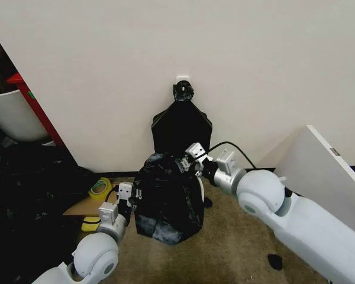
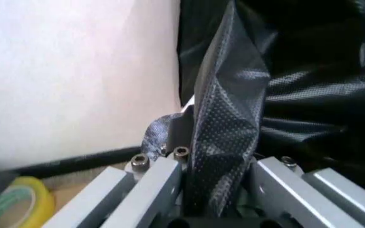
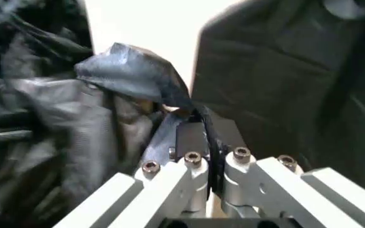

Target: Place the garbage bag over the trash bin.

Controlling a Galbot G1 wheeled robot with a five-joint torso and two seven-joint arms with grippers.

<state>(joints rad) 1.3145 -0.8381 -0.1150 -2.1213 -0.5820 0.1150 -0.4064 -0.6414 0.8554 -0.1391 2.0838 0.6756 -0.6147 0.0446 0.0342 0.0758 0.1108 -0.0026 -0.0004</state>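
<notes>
The garbage bag (image 1: 165, 198) drapes the trash bin (image 1: 200, 190), below the hanging bag bundle (image 1: 181, 127). Left gripper (image 1: 129, 199) and right gripper (image 1: 188, 161) pinch its hem with closed jaws. The film looks light, limp, slippery; hem folds grip best.

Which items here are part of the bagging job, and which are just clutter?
Job: garbage bag, pinched by left pincer and right pincer; trash bin, mostly covered.
Clutter: hanging bag bundle, tape roll, white tub.
</notes>
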